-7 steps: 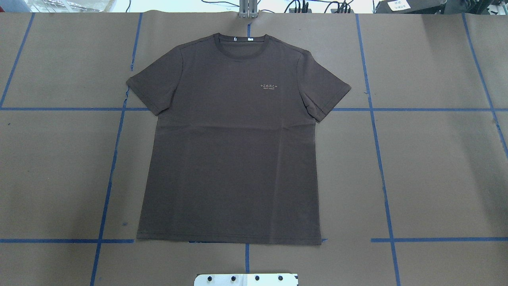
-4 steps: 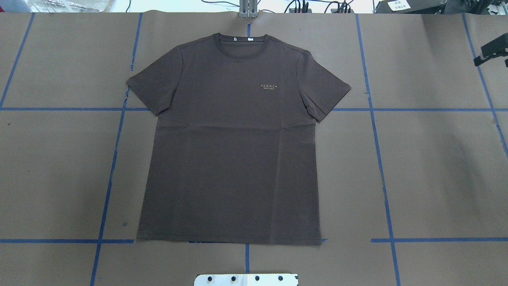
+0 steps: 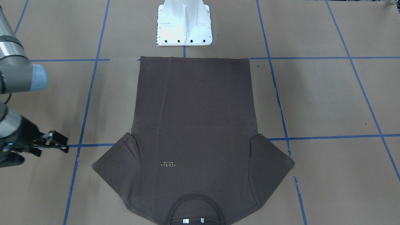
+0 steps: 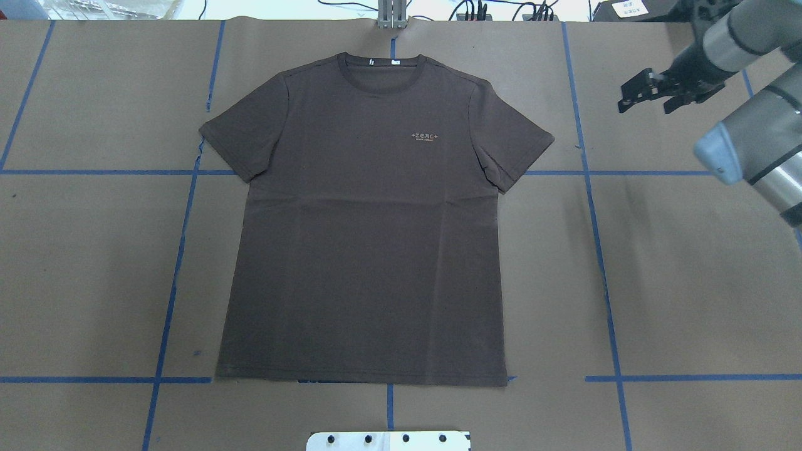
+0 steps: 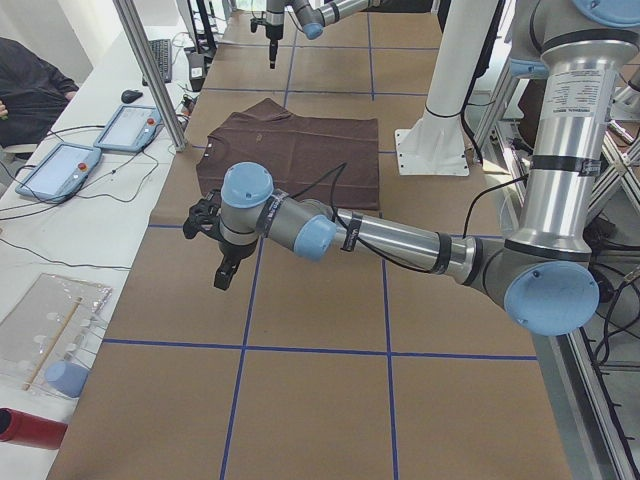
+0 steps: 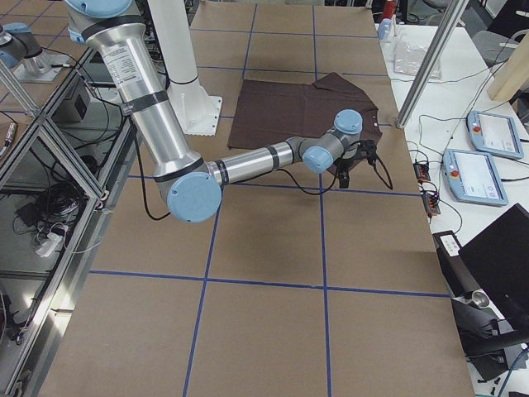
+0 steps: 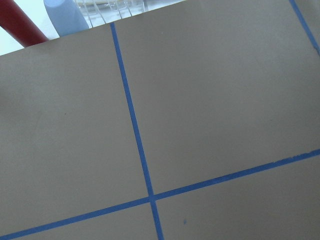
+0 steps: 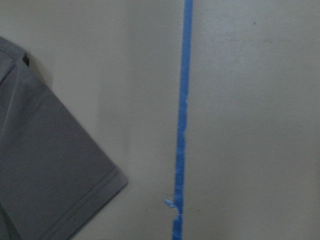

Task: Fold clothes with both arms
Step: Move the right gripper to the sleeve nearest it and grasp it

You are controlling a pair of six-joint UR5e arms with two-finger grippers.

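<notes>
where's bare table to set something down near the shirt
Free: table on the robot's left of the T-shirt, and on its right nearer the robot. Crowded: off the right sleeve, where the right pincer hangs. The left pincer hangs farther left.

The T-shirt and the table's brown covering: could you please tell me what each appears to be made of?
T-shirt: soft knit fabric, probably cotton jersey, matte; it lies limp with faint creases, a ribbed collar and stitched hems. Table covering: likely brown kraft paper, matte and flat, with blue tape lines stuck on it.
</notes>
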